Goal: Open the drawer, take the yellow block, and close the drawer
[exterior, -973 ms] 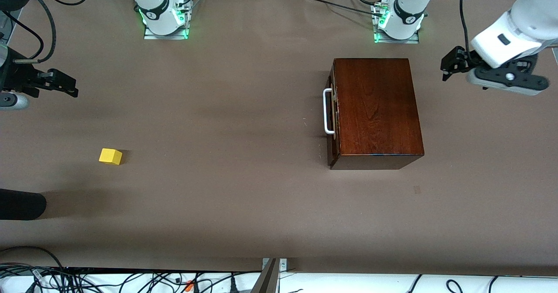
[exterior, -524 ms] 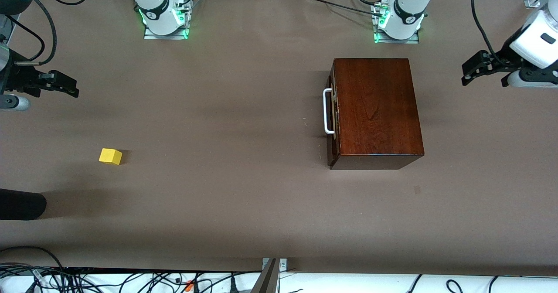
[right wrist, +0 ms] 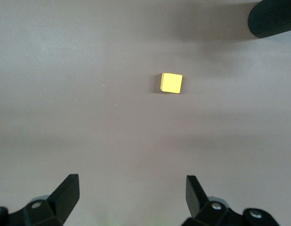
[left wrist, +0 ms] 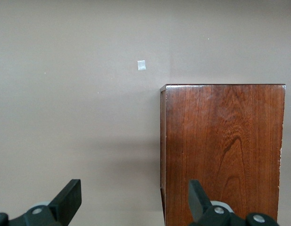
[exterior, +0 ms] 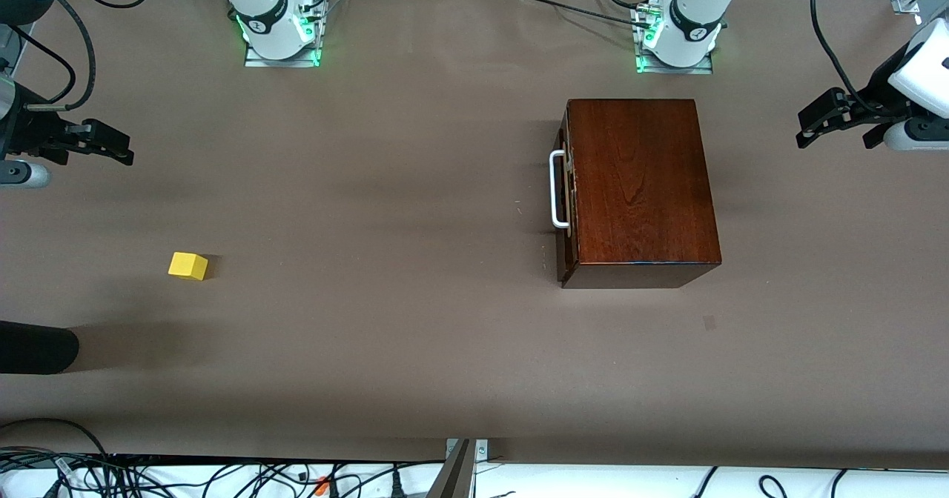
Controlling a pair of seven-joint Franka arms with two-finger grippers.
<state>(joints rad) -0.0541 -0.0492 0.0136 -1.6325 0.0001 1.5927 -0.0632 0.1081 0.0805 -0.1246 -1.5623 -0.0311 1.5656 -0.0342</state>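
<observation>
Lighting is even and diffuse from overhead, moderately bright, with soft broad shadow bands across the brown table point(exterior: 415, 350) and a short dark shadow hugging the wooden box point(exterior: 637, 187) on its handle side and camera-facing edge. The box top is glossy with a faint sheen but no blown-out glare; the green LEDs at both arm bases glow visibly, and the yellow block point(exterior: 187, 266) throws a small soft shadow toward the box. Front view is sharp, and both wrist views are in focus on the table, with wide diffuse shadows crossing them.
</observation>
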